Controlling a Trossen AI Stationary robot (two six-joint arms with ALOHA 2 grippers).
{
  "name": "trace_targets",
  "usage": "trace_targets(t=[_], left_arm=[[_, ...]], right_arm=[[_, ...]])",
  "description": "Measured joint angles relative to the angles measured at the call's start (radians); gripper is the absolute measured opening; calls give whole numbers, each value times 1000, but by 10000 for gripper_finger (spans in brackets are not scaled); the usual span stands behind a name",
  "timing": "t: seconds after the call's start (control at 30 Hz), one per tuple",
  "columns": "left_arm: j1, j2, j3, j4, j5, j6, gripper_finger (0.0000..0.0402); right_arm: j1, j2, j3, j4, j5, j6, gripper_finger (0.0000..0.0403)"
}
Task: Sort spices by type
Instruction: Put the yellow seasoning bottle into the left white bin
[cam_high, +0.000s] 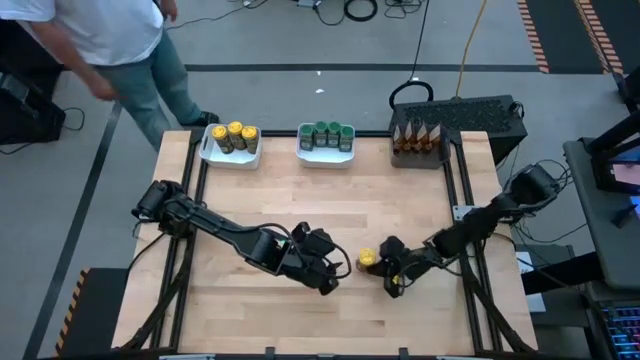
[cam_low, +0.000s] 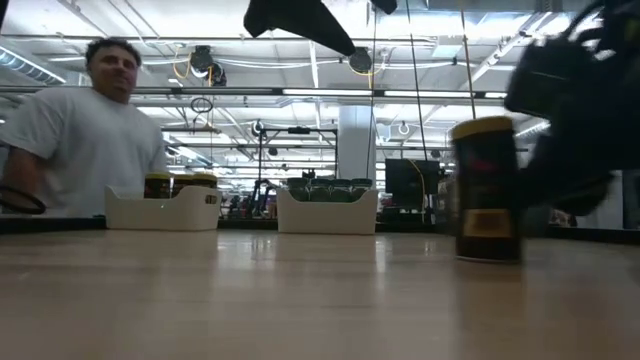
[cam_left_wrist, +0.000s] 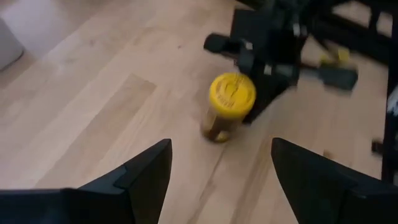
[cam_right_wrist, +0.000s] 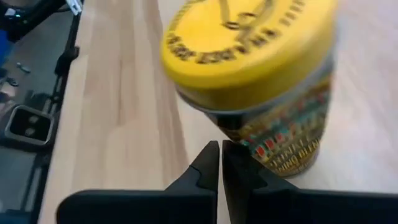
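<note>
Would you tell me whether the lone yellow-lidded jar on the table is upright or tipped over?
Upright: the jar stands on its base in the low view, yellow lid on top, on the table.

The robot has 2 dark, near-black jointed arms built of chunky rounded segments, with black cables looping along the links. The left arm's matte black 2-finger gripper (cam_left_wrist: 221, 180) ends in broad, flat, wedge-shaped fingers (cam_left_wrist: 140, 174) with angular edges. The right arm's matte black 2-finger gripper (cam_right_wrist: 221, 163) has narrower fingers tapering to thin pointed tips, mounted on a wide black block. A yellow marking shows on the right arm's housing.
</note>
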Motion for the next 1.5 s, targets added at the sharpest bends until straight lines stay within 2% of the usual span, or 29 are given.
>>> trace_targets(t=[0.2, 0.33, 0.43, 0.57, 0.67, 0.8, 0.9, 1.23, 1.5], left_arm=[[10, 28, 1, 49, -7, -88, 279], [24, 58, 2, 98, -10, -189, 279], [31, 88, 1, 155, -30, -203, 279], [29, 126, 2, 287, -62, -144, 279], [29, 164, 2, 327, -69, -131, 279], [29, 201, 0, 336, -136, -107, 279], [29, 222, 1, 342, -156, -11, 279], [28, 276, 1, 415, -170, 193, 279], [35, 288, 1, 439, -238, 217, 279]], right_arm=[[-89, 70, 84, 0, -51, -110, 0], [-95, 44, 96, -4, -52, -133, 0], [-78, -2, 97, -37, -50, -120, 0], [-41, -71, 96, -146, -69, -72, 0], [3, -131, 96, -239, -103, -42, 0], [65, -207, 96, -345, -84, 6, 0], [101, -243, 96, -394, -45, 28, 0], [142, -270, 96, -422, -19, 49, 0], [142, -270, 96, -422, -18, 48, 0]])
